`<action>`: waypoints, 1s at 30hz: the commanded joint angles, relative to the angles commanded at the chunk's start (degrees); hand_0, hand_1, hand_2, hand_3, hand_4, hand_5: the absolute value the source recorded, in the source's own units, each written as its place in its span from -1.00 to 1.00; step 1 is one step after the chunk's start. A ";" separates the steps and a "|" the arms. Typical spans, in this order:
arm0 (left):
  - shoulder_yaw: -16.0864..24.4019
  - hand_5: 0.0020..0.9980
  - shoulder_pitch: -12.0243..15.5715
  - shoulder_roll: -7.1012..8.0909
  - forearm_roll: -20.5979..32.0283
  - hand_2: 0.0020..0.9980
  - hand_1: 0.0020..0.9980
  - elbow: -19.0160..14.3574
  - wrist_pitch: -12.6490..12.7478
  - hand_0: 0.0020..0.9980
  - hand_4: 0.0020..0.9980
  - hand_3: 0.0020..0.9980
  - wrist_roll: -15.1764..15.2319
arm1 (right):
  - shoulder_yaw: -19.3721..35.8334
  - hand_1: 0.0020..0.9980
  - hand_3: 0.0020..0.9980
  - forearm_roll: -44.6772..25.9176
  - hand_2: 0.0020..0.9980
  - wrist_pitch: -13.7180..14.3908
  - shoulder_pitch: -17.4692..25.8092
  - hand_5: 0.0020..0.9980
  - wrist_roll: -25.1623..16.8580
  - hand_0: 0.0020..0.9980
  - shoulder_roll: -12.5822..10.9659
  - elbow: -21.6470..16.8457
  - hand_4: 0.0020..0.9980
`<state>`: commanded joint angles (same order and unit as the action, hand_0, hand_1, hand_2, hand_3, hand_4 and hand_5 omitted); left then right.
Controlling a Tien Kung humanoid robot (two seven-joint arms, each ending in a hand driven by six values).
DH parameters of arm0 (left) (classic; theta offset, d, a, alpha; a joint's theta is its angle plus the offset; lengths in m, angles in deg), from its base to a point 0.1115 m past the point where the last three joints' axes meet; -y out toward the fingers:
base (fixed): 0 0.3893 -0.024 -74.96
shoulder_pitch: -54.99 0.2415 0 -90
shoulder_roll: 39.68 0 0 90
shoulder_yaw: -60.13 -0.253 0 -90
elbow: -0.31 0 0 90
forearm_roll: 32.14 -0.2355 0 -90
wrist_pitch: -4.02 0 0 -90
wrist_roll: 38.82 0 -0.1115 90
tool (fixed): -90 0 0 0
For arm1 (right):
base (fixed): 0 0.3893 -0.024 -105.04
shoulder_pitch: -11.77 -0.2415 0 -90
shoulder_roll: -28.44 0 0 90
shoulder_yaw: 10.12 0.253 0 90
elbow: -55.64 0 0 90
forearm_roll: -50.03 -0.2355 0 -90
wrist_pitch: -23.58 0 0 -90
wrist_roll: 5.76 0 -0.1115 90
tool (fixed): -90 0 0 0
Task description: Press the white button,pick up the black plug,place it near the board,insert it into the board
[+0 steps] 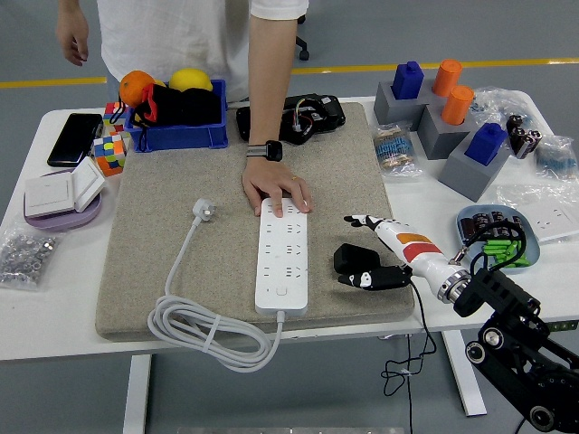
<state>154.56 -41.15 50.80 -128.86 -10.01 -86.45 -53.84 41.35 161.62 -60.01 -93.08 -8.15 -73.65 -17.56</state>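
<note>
while the person's hand (pixel 276 192) presses flat on the far end of the white power strip (pixel 283 257), seemingly to keep it from sliding on the grey mat (pixel 181 181), the robot's right hand (pixel 384 258) sits just off the strip's right side. its index finger points out toward the strip and the thumb stretches out straight beside a black plug (pixel 354 259), which lies on the mat touching or just under them; from where i stand i can't tell if they truly pinch it or only rest against it. the plug is just left of the fingers, between them and the strip, close to the strip's edge but not in any socket. its thin black cord (pixel 409 348) seems to trail off the near edge of the tabletop (pixel 54 316) below the wrist, which may tug on the plug as it is lifted. the strip's own white cord (pixel 208 330) coils at the mat's near left corner, well away from the fingers, so it shouldn't get in the way. the left arm is nowhere to be seen. i'd say the pick-up is the step in hand, with insertion not yet done.
</note>
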 joint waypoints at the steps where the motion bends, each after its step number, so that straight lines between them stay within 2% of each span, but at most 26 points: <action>1: 0.00 -0.45 0.00 -0.01 -0.01 0.02 -0.01 0.00 0.00 -0.07 0.14 0.16 0.00 | -0.07 0.46 0.54 0.13 0.36 0.34 0.08 -0.54 -0.32 0.68 -0.01 0.31 1.00; 6: -0.11 -0.45 -0.02 -0.14 0.20 0.02 -0.01 0.00 0.02 -0.07 0.14 0.16 0.07 | -0.10 0.46 0.54 -0.02 0.36 2.24 0.43 -0.54 -2.30 0.68 0.06 1.78 1.00; 7: -0.09 -0.45 -0.01 -0.16 0.15 0.02 -0.01 0.00 -0.01 -0.07 0.14 0.16 0.04 | -0.10 0.33 0.44 -0.17 0.24 2.63 0.45 -0.64 -2.65 0.56 0.09 2.02 1.00; 12: 0.08 -0.45 0.06 -0.23 0.18 0.02 -0.01 0.00 0.02 -0.07 0.14 0.16 0.10 | 0.10 0.33 0.44 -0.08 0.24 4.65 0.46 -0.64 -4.15 0.56 0.20 2.84 1.00; 13: 0.13 -0.45 0.04 -0.24 0.20 0.02 -0.01 0.00 0.03 -0.07 0.14 0.16 0.11 | 0.21 0.22 0.32 -0.02 0.14 4.86 0.42 -0.71 -4.29 0.42 0.25 3.08 0.99; 18: 0.16 -0.45 -0.03 -0.26 0.31 0.02 -0.01 0.00 0.08 -0.07 0.14 0.16 0.18 | 0.01 0.22 0.32 -0.11 0.14 5.36 0.31 -0.71 -4.76 0.42 0.36 3.96 0.99; 19: 0.18 -0.44 -0.03 -0.27 0.31 0.02 0.00 0.00 0.08 -0.07 0.14 0.16 0.19 | -0.03 0.18 0.27 -0.11 0.11 5.32 0.30 -0.76 -4.74 0.33 0.39 4.09 0.93; 24: 0.21 -0.44 -0.02 -0.33 0.40 0.02 0.00 0.00 0.11 -0.07 0.14 0.16 0.22 | -0.04 0.18 0.27 0.21 0.11 4.69 0.27 -0.76 -4.27 0.33 0.62 4.76 0.93; 25: 0.21 -0.45 -0.02 -0.34 0.38 0.02 -0.01 0.00 0.11 -0.07 0.14 0.16 0.21 | -0.04 0.15 0.23 0.22 0.10 4.79 0.26 -0.84 -4.30 0.20 0.62 4.77 0.87; 30: 0.21 -0.45 -0.06 -0.34 0.37 0.02 -0.01 0.00 0.11 -0.07 0.14 0.16 0.21 | 0.08 0.15 0.23 -0.31 0.10 5.56 0.18 -0.84 -5.37 0.20 0.56 4.18 0.87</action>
<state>154.78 -41.22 50.46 -128.50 -10.01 -86.34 -53.63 41.42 161.31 -54.45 -92.91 -13.52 -73.10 -13.37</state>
